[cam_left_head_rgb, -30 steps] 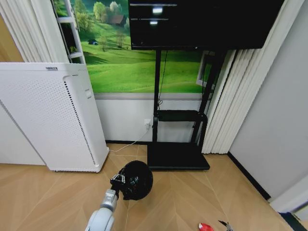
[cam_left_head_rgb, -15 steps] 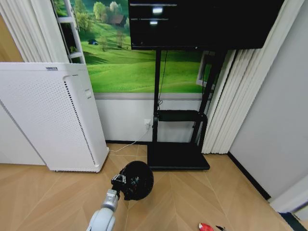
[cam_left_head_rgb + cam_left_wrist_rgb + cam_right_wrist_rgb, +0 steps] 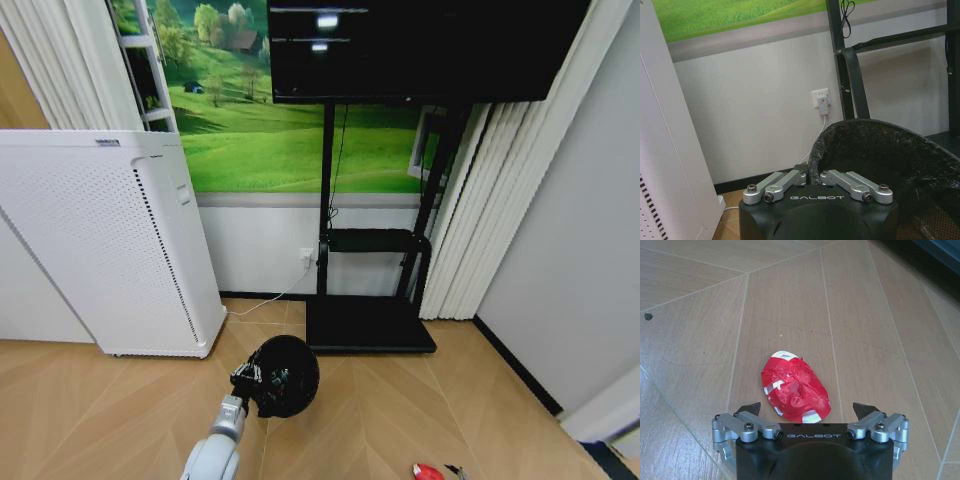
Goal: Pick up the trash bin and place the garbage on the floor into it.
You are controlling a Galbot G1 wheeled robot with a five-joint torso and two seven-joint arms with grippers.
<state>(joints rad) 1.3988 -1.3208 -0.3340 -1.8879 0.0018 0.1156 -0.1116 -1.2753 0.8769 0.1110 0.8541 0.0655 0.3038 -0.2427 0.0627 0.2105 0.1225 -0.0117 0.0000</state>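
Right claw [image 3: 807,412] lowered, straddling wrapper [image 3: 794,393].

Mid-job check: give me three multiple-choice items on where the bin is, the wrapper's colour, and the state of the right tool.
1. The trash bin is:
A. on the TV stand's shelf
B. held off the floor in front of the TV stand's base, beside the white appliance
C. behind the curtain

2. The crumpled wrapper is:
A. red and white
B. green
C. black

3. The right tool is:
A. shut on the wrapper
B. shut on the bin
C. open over the wrapper

Answers:
1 B: the head view shows it between the TV stand's base and the white appliance, with the left tool shut on its rim.
2 A: the right wrist view shows red with white patches.
3 C: its fingertips sit apart on either side.
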